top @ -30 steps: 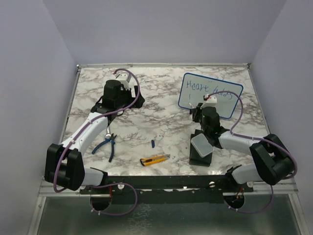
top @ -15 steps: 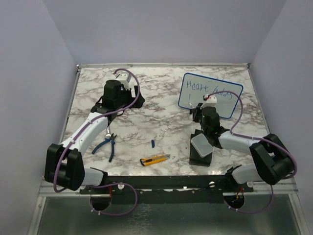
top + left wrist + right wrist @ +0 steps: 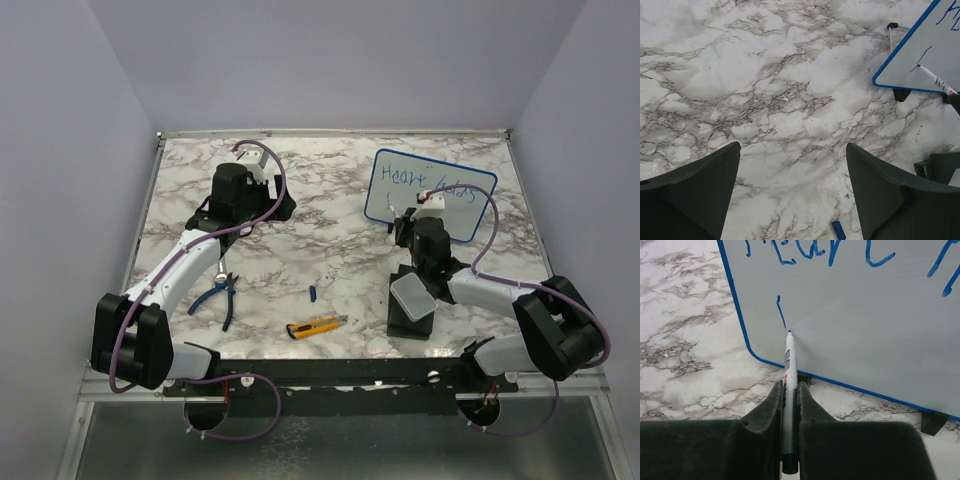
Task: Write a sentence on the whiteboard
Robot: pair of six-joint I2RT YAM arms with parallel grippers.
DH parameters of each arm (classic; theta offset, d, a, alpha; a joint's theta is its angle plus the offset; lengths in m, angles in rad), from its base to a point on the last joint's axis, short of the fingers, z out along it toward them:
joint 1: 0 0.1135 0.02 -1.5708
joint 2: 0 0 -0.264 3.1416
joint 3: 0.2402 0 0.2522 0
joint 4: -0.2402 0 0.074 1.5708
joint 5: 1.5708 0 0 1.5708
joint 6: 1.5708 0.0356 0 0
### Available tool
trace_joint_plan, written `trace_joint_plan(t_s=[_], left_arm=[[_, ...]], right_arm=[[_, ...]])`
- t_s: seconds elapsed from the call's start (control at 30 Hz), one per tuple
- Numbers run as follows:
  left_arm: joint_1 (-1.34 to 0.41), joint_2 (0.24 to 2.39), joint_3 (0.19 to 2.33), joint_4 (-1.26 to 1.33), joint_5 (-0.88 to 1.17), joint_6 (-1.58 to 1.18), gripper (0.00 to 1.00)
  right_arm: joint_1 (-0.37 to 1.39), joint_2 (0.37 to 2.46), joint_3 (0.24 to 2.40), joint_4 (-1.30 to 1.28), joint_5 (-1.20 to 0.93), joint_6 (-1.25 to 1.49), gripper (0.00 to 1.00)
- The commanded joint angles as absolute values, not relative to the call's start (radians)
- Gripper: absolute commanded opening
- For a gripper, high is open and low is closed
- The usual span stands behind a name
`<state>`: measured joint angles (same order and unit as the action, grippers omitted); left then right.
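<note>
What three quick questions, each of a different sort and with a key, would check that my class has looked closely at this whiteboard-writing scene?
1. Multiple choice: what is the right claw gripping?
A. pliers
B. marker
C. utility knife

2. True or false: the left claw stands open and holds nothing.

3. Fill the gap: the marker's tip sits at the lower end of a short blue stroke, near the lower left corner of the ____.

Key:
1. B
2. True
3. whiteboard
</note>
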<state>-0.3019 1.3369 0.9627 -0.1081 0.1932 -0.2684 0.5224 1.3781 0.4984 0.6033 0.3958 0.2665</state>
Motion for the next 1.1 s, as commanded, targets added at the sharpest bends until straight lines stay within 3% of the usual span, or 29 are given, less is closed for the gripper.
trace_joint_plan(t_s=[0.0, 1.07], left_arm=[[-0.296, 1.313, 0.969, -0.116, 0.207, -0.261, 0.87], [-0.296, 1.309, 0.968, -0.114, 0.209, -0.264, 0.87]], right_arm=[[0.528, 1.356, 0.521, 0.64, 0.439, 0.247, 0.01], [0.528, 1.35, 0.449, 0.597, 0.439, 0.312, 0.01]])
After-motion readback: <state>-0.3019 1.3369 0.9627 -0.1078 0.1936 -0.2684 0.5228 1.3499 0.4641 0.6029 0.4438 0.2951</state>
